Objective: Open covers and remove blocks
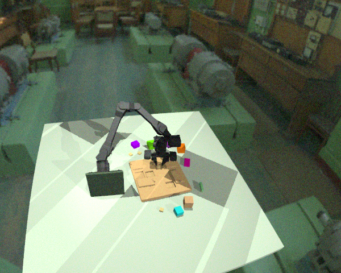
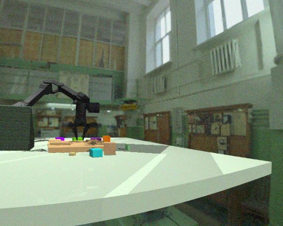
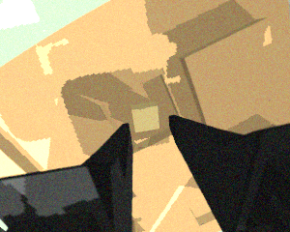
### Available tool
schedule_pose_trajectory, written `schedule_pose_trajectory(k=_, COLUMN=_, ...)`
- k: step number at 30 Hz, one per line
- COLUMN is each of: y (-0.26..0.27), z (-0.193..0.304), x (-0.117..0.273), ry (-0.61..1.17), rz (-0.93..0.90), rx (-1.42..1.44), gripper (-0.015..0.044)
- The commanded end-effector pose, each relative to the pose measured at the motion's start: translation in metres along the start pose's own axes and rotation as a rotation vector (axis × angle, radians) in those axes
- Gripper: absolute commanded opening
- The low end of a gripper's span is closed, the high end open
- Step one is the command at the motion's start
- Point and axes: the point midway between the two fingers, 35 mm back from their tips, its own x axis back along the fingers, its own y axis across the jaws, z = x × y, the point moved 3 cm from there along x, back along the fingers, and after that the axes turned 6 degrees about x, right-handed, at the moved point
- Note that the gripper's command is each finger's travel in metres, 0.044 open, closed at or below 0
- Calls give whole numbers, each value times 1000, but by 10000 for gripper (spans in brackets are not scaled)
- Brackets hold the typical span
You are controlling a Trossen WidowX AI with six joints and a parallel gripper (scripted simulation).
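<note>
The wooden puzzle board (image 1: 145,196) (image 2: 63,149) (image 3: 106,26) lies flat, with wells, grooves and raised covers in its own wood colour. My gripper (image 1: 159,164) (image 2: 80,140) (image 3: 149,122) is partly open and empty, pointing down just above the board's back part. In the wrist view a small pale yellow block (image 3: 146,119) sits in a well between and beyond the fingertips. A raised square cover (image 3: 232,72) is to its right. Small yellow blocks (image 1: 130,154) (image 1: 139,152) rest on the table behind the board, and another yellow block (image 1: 161,209) (image 2: 72,154) in front. Shadows blur which covers are open.
Around the board are a purple block (image 1: 134,144), a lime block (image 1: 150,144), an orange block (image 1: 181,148) (image 2: 106,138), a magenta block (image 1: 186,162), a green piece (image 1: 201,186), a tan cube (image 1: 188,202) and a cyan block (image 1: 178,211) (image 2: 95,152). A dark box (image 1: 105,183) stands left.
</note>
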Motion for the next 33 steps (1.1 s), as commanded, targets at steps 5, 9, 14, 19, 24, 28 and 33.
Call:
schedule_pose_trajectory(k=5, y=1, z=0, x=-5, ry=-6, rz=-4, rx=-5, gripper=144)
schedule_pose_trajectory(k=9, y=1, z=0, x=-6, ry=-6, rz=-4, rx=-5, gripper=144)
schedule_pose_trajectory(k=14, y=1, z=0, x=-10, ry=-6, rz=-4, rx=-5, gripper=144)
schedule_pose_trajectory(k=19, y=1, z=-1, x=-15, ry=-6, rz=-4, rx=-5, gripper=144)
schedule_pose_trajectory(k=24, y=1, z=-1, x=-16, ry=-6, rz=-4, rx=-5, gripper=144)
schedule_pose_trajectory(k=28, y=1, z=0, x=-14, ry=-1, rz=-2, rx=-1, gripper=117)
schedule_pose_trajectory(k=33, y=1, z=0, x=-14, ry=-1, rz=-2, rx=-1, gripper=84)
